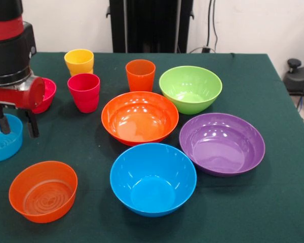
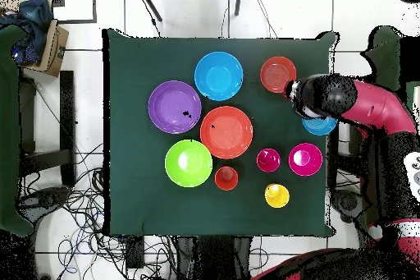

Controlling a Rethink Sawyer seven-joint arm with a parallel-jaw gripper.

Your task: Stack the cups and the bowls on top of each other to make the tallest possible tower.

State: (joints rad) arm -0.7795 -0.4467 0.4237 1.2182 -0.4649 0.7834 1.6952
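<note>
The green-clothed table [image 1: 273,212] is carrying every piece separately; no tower is standing, nothing is nested.

The arm [image 1: 10,55] is hanging over the table's left side in the front view. The gripper [image 1: 17,124] is showing two dark fingers [image 1: 32,126] spread moderately apart and holding nothing, both well above the table beside the translucent blue bowl.

Large bowls, all upright and clustering mid-table:
- purple bowl [image 1: 222,143], right of centre
- blue bowl [image 1: 153,178], nearest the camera, just beside the purple one
- large orange bowl [image 1: 140,117] sitting in the middle of the group
- lime green bowl [image 1: 190,88] lying behind it, away from the robot's side

Small bowls:
- translucent orange bowl [image 1: 43,191] sitting at front left, apart from the rest
- translucent blue bowl [image 1: 4,137] lying at the left edge, beside the gripper
- magenta bowl [image 1: 46,94] partly hiding behind the arm's wrist

Cups, all upright and mouth-up, standing in a loose row at the back:
- red-pink cup [image 1: 84,91]
- orange cup [image 1: 140,74]
- yellow cup [image 1: 79,62], farthest back
</note>
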